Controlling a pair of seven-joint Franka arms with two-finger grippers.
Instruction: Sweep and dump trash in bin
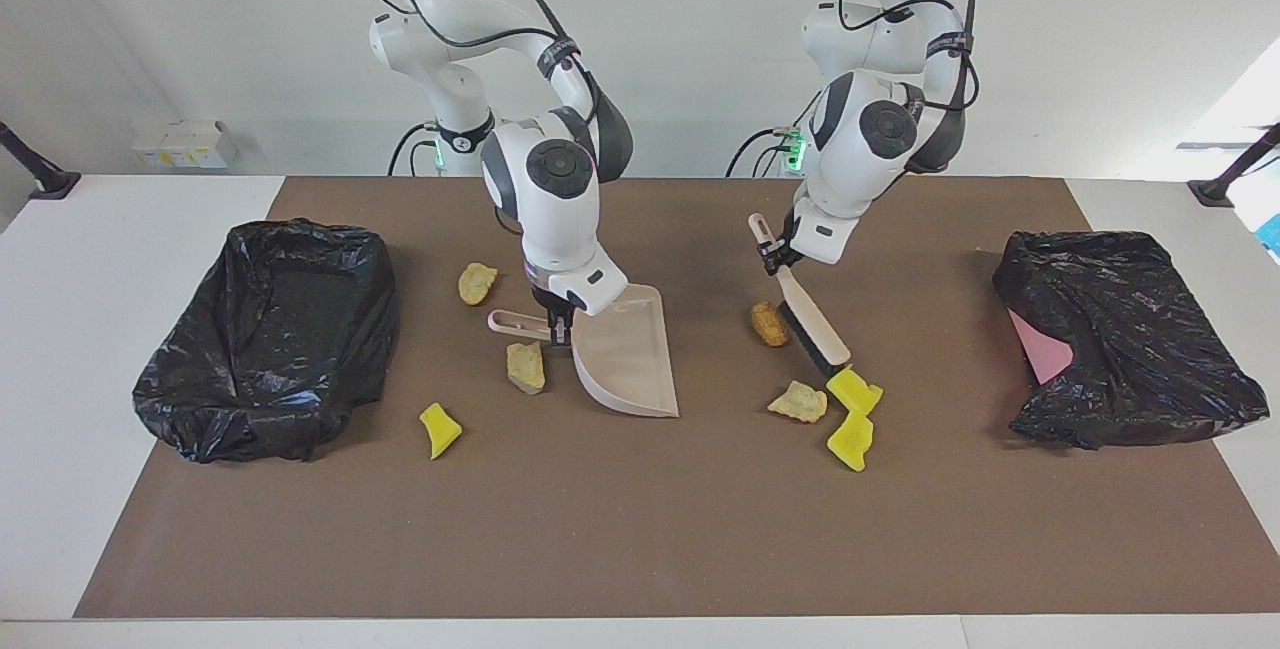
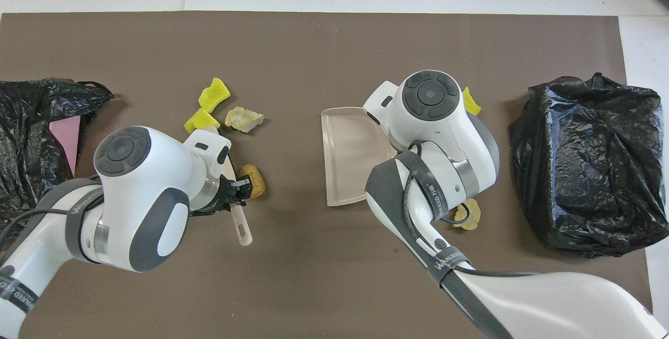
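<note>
Left gripper [image 1: 776, 256], frame centre-right, clamps brush [image 1: 812, 321]; bristles touch yellow bit [image 1: 854, 391], orange-brown lump [image 1: 768, 323] beside. Right gripper [image 1: 558, 321], centre-left, grips dustpan [image 1: 625, 353] handle; tan chunk [image 1: 525, 366] just below. Black-lined bin [image 1: 268, 334] mid-left.

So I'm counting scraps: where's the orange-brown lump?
The orange-brown lump lies on the brown mat beside the brush, nearer the robots than the two yellow bits.
</note>
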